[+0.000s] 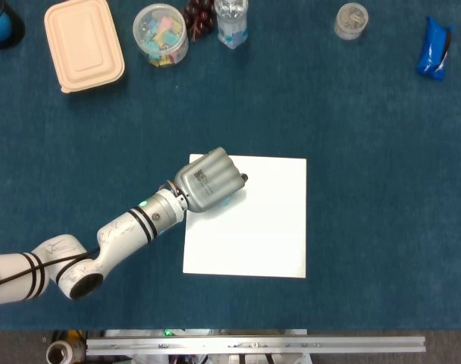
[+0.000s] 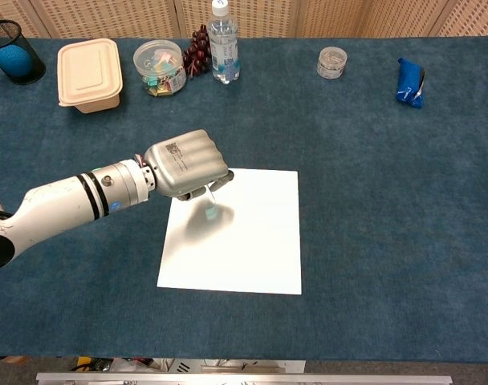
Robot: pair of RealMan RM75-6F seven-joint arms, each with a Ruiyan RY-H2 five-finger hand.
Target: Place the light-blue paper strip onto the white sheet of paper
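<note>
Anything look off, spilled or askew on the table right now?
Nothing stands out. The white sheet lies flat and roughly square on the blue cloth, the left hand hovers over its upper-left corner with a bit of light-blue strip showing beneath it. The lunch box, tub and water bottle stand upright along the back.

bright, even overhead light in both views. the white sheet (image 1: 249,224) nearly blows out, losing surface detail. a soft grey shadow falls under the left hand (image 2: 186,166). focus is sharp, edges slightly bowed.
</note>
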